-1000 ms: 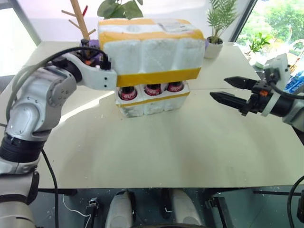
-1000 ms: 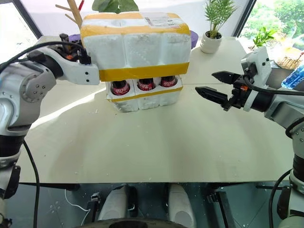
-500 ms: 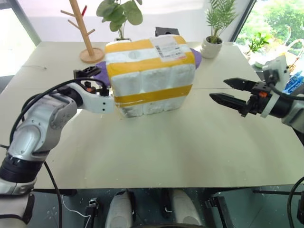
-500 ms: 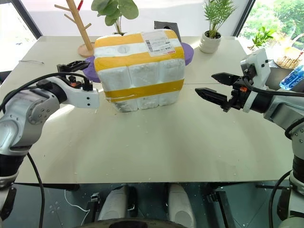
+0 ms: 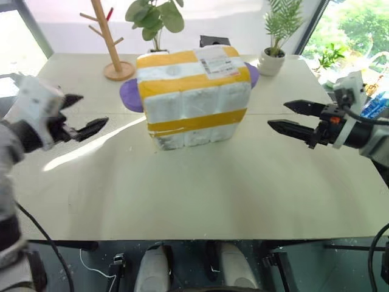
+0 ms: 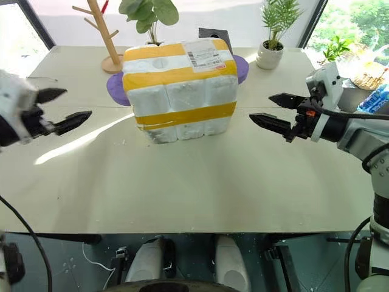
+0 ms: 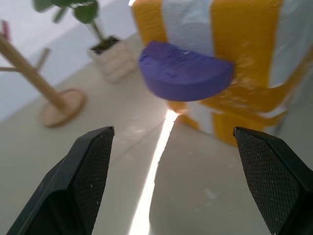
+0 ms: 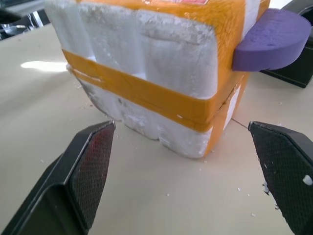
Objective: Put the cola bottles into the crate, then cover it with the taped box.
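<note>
Behind | taped box (image 5: 193, 97): purple disc (image 5: 130, 96), wooden stand (image 5: 112, 45), plants (image 5: 281, 36)

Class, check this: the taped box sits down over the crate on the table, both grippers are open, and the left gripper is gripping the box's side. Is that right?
One detail is wrong. The left gripper is not gripping the taped box; the left eye view shows it open and well clear, off to the box's left above the table. The right gripper is open too, and the box does sit down on the table.

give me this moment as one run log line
large white styrofoam taped box: down over the crate, bottles hidden | left gripper: open, clear of box | right gripper: open, beside box | table
</note>
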